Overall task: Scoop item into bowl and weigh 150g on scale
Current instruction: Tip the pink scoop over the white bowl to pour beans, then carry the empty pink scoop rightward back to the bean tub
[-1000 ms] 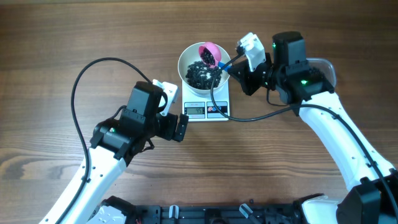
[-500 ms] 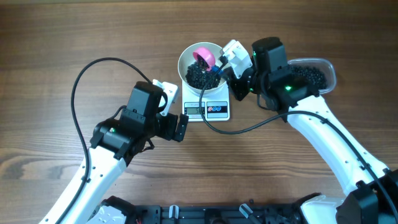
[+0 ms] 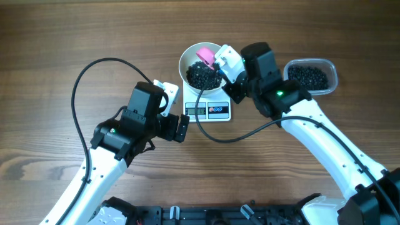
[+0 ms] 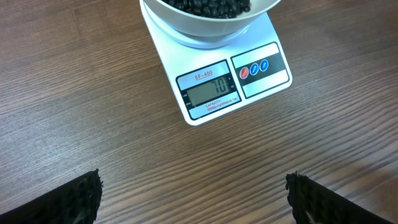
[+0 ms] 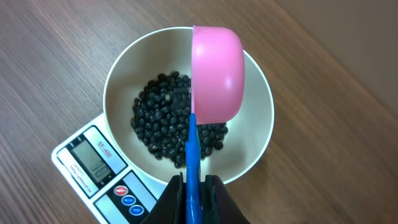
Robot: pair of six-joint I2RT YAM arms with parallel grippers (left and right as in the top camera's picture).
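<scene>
One white bowl (image 5: 254,127) sits on one scale (image 4: 168,59). One heap of black beans (image 5: 161,118) lies in the bowl. Scale front: one display (image 4: 209,93), three round buttons (image 4: 254,68).

Right tool (image 5: 193,186) clenched on the blue handle (image 5: 193,149) of one pink scoop (image 5: 216,71), tipped on its side over the beans.

Left tool (image 4: 196,199) released, jaws wide, above the desk (image 3: 62,37) just before the scale.

One clear tub (image 3: 335,75), also holding beans, right of the scale.

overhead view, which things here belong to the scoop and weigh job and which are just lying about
In the job: bowl, on the scale; black beans in it; pink scoop, tipped over the bowl in the shut right gripper; clear tub of more beans.
Not in play: left gripper, open and empty; black cable loop; wooden table.
</scene>
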